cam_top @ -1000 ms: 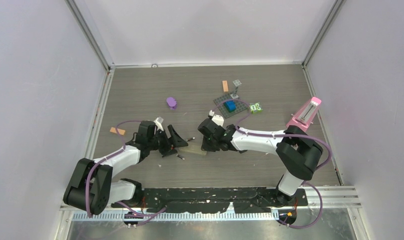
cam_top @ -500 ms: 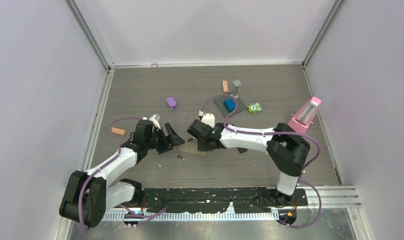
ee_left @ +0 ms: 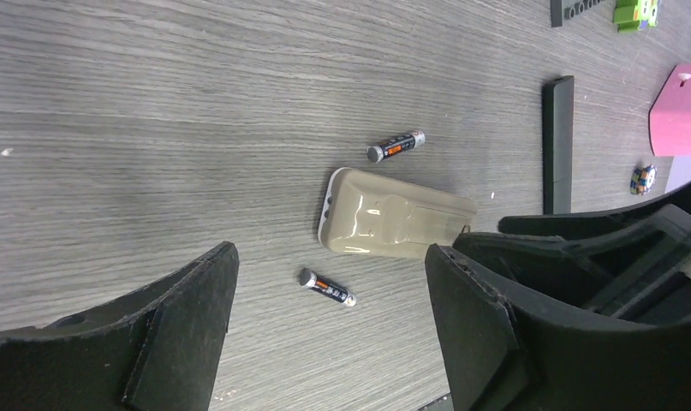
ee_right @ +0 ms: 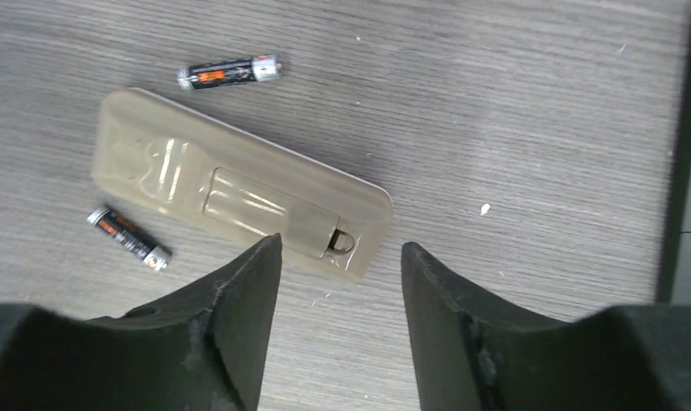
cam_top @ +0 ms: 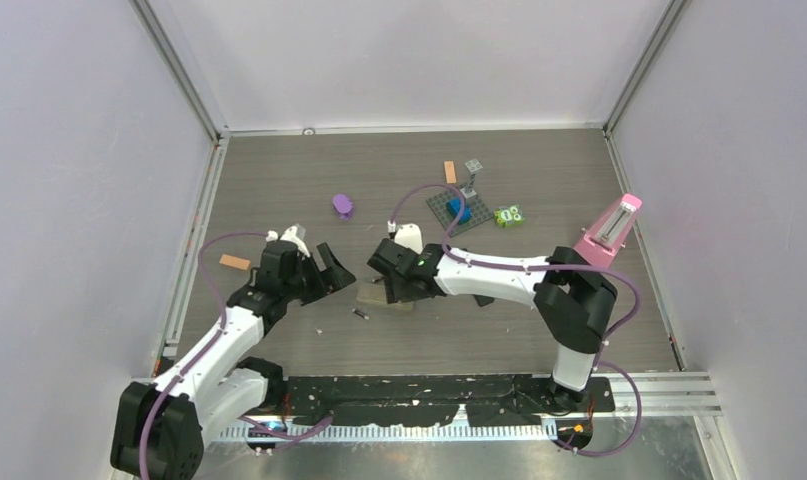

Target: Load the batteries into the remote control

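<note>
The beige remote control point(cam_top: 372, 294) point(ee_left: 393, 224) point(ee_right: 239, 193) lies on the table with its back up, the clip of its cover visible near one end. Two dark batteries with orange bands lie loose on either side of it: one point(ee_left: 396, 146) point(ee_right: 229, 72) on the far side, one point(cam_top: 360, 314) point(ee_left: 327, 288) point(ee_right: 128, 237) on the near side. My right gripper point(cam_top: 391, 278) point(ee_right: 340, 246) hovers open over the clip end of the remote, nothing between its fingers. My left gripper point(cam_top: 334, 267) point(ee_left: 329, 253) stands wide open and empty just left of the remote.
A black bar point(ee_left: 557, 141) lies right of the remote. Farther back are a purple object point(cam_top: 342, 205), a grey baseplate point(cam_top: 441, 206) with a blue brick, a green toy point(cam_top: 509, 214) and an orange piece point(cam_top: 449, 172). An orange block point(cam_top: 234, 262) lies left, a pink object point(cam_top: 609, 230) right.
My right gripper has gone from shut to open over the remote. My left arm has drawn back to the left, away from the remote.
</note>
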{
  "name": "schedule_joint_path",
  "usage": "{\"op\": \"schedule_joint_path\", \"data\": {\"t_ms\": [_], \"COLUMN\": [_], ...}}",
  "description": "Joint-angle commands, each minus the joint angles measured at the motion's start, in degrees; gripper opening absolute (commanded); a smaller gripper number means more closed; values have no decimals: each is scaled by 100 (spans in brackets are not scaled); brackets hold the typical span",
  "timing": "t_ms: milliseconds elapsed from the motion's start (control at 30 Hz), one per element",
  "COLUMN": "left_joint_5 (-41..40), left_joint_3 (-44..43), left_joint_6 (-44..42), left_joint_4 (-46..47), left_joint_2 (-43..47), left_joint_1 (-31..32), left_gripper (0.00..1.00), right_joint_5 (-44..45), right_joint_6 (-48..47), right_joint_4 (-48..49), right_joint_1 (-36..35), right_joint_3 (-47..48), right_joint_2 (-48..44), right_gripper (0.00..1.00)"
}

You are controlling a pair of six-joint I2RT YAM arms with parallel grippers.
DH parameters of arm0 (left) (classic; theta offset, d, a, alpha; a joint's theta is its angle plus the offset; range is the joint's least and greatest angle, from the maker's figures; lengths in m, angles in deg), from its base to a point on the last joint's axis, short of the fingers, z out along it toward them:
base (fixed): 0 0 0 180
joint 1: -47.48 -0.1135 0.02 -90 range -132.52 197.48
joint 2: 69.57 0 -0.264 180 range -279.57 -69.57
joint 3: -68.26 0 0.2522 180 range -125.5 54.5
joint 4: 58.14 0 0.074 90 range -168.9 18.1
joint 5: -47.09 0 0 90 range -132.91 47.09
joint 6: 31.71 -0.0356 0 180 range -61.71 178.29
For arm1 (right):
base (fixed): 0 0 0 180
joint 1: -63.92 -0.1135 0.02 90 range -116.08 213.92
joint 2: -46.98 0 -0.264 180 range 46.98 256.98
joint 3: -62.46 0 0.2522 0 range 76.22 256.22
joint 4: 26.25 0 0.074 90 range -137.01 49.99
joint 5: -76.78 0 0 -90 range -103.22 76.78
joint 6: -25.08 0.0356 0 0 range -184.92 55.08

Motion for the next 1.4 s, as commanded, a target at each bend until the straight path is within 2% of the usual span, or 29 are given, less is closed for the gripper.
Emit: {"op": "schedule_joint_path", "data": {"t_ms": [0,133,267,400,467,700,967,1100,1167,1200,1267,1367], "left_joint_5": [-296,-276,-201,-324,-455,-906,-1005,-972,-999,-1011,-995,-809], "left_joint_3": [-244,-300,-422,-474,-471,-511,-639,-740,-794,-827,-888,-942], "left_joint_6": [-128,-154,-219,-410,-447,-534,-472,-493,-481,-477,-435,-350], "left_joint_4": [-233,-355,-527,-625,-653,-816,-983,-983,-988,-988,-984,-887], "left_joint_2": [320,606,765,1005,1136,1471,1376,1266,1220,1204,1146,1038], "left_joint_1": [-34,-34,-34,-34,-34,-34,-43,-43,-49,-51,-56,-65], "left_gripper": [82,83,87,99,100,100,99,99,98,97,96,94], "right_joint_5": [140,-458,-1246,-1637,-1856,-2128,-2317,-2709,-2818,-2842,-2867,-2913], "right_joint_6": [-734,-2153,-3655,-4682,-5198,-5907,-6024,-6100,-6099,-6080,-5948,-5606], "right_joint_4": [406,932,961,639,408,10,364,255,132,45,26,212], "right_joint_1": [-33,-28,-20,152,228,268,476,561,574,579,592,627], "right_joint_3": [252,234,125,52,110,375,407,501,557,594,614,493], "right_joint_2": [-743,-823,-770,-700,-577,159,556,748,855,884,939,761], "right_gripper": [65,77,88,93,93,91,87,78,65,51,36,26]}}
